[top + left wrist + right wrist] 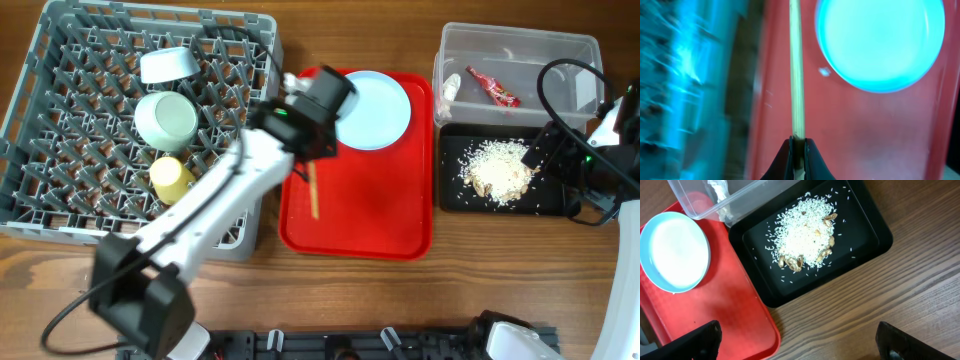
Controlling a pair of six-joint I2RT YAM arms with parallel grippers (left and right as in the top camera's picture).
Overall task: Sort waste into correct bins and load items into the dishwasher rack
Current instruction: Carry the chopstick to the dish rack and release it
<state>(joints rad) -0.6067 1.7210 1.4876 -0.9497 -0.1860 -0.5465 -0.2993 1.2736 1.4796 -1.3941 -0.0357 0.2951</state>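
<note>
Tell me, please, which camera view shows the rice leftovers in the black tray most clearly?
The right wrist view. The rice leftovers fill much of the frame, unobstructed, heaped in the black tray, and single grains can be told apart. The overhead view shows the same heap, only smaller. The left wrist view does not show them at all.

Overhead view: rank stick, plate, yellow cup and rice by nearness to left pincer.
1. stick, held in the left pincer
2. plate, right, on the red tray
3. yellow cup, left, in the rack
4. rice, far right, in the black tray
</note>
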